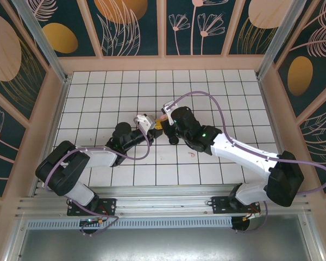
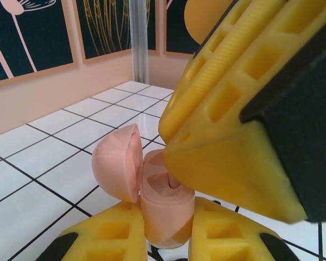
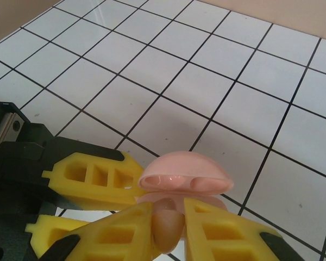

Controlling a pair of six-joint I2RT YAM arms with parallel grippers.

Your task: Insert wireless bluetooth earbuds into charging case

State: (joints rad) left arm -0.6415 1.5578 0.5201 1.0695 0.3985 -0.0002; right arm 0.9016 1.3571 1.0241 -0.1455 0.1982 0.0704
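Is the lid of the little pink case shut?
No, the lid of the pink case stands swung open, showing the hollow inside.

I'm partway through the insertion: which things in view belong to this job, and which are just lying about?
Job: charging case, lid open, in left gripper; earbud pinched in right gripper.
Lying about: small pink speck on the tiled table, too small to identify.

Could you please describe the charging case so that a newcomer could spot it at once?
At the middle of the white tiled table, the two arms' yellow grippers meet. The charging case is the pale-pink shell pinched in the left gripper. Its lid stands open, unlike the tinier earbud in the right gripper.
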